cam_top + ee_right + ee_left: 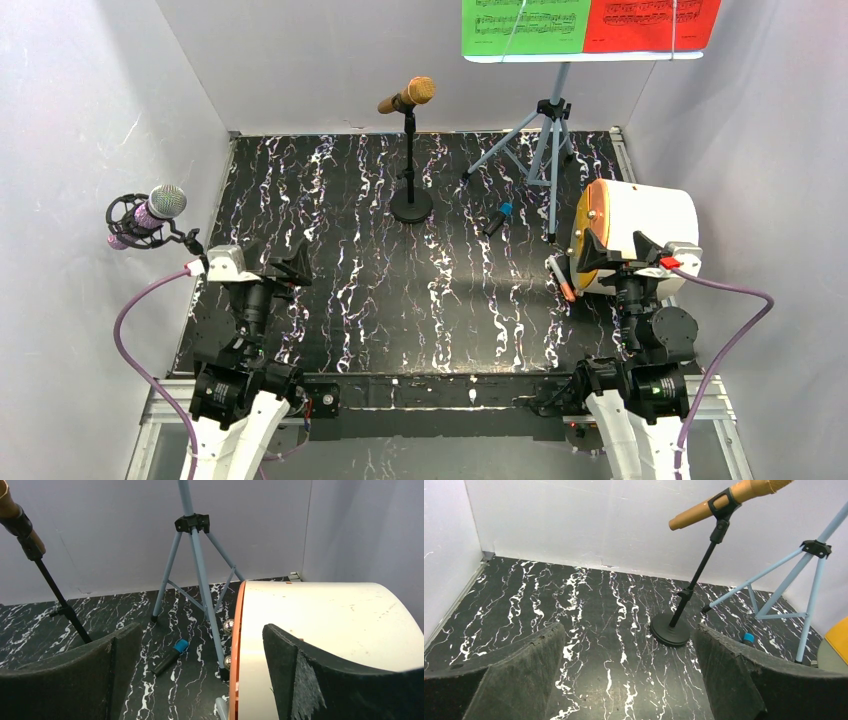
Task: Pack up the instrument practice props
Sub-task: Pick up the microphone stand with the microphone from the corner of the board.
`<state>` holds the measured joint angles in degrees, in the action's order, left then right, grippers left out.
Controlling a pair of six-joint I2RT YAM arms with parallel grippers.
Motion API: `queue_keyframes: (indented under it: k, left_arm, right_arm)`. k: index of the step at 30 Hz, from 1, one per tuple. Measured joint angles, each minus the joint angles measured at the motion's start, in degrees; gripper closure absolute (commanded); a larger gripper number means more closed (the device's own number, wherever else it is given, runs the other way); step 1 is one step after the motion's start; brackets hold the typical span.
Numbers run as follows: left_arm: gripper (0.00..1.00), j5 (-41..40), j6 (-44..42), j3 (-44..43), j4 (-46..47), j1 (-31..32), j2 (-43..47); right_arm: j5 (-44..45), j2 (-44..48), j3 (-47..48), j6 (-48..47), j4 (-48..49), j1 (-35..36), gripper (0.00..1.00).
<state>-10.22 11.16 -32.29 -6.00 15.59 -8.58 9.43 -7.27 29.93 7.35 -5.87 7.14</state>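
A gold microphone (407,96) sits clipped on a thin black stand with a round base (411,207) at the table's back centre; its stand base (670,630) lies ahead of my left gripper. A purple glitter microphone (150,214) hangs in a black mount at the left wall. The pale blue tripod (540,140) stands back right, carrying a green sheet (522,27) and a red sheet (650,24). My left gripper (280,268) is open and empty near the front left. My right gripper (612,252) is open beside the drum, and its tripod legs (200,575) rise ahead.
A white drum with an orange rim (635,235) lies on its side at the right, close against my right gripper. A black marker with a blue cap (497,218) lies near the tripod's feet. White walls close in the table on three sides.
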Motion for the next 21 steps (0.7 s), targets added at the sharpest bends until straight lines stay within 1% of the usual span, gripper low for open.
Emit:
queue_keyframes:
  k: [11, 21]
  left_arm:
    - [0.02, -6.7, 3.8, -0.1, -1.4, 0.0, -1.6]
    - [0.02, -16.5, 8.0, -4.5, -10.7, 0.0, -7.7]
  right_arm:
    - [1.2, 0.1, 0.0, 0.0, 0.0, 0.6, 0.01]
    - [1.8, 0.8, 0.0, 0.1, 0.0, 2.3, 0.01]
